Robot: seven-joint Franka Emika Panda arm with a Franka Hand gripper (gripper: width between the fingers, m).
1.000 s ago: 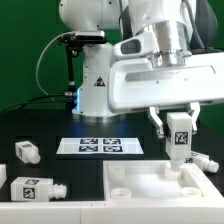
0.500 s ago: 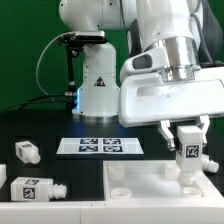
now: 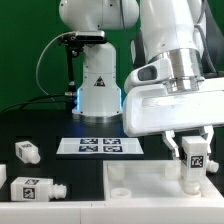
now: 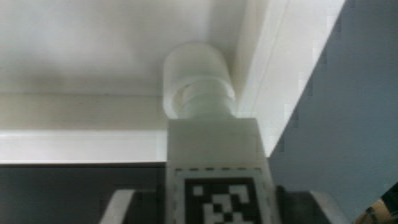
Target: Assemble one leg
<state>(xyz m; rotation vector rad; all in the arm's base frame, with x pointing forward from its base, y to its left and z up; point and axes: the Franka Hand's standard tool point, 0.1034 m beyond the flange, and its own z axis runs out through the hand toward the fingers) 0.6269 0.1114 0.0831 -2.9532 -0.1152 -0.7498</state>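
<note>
The hand [image 3: 195, 148] was pinching the leg [image 3: 196, 162] between its two fingers. It held the leg upright with the tagged face toward the exterior camera, low over the large white slab [image 3: 145, 195] at the slab's near corner on the exterior view's right. In the wrist view the round peg [image 4: 201, 85] pointed away from the hand and lay against the white of the slab, close beside a raised edge. Whether it had already touched or entered anything could not be told from either picture.

On the dark tabletop [image 3: 60, 170] one spare leg [image 3: 27, 151] and a second spare leg [image 3: 33, 187] lay well apart from the slab, toward the exterior view's left. The marker board [image 3: 100, 146] lay flat between them and the hand.

The step in hand looked like seating the leg at its corner — the carry seemed about over and the insertion just starting. The next move probably called for a small, careful descent with the peg kept square to its socket, then a turn or a press to fix it. A slight tilt could jam the peg against the raised edge — so alignment mattered more than speed.
</note>
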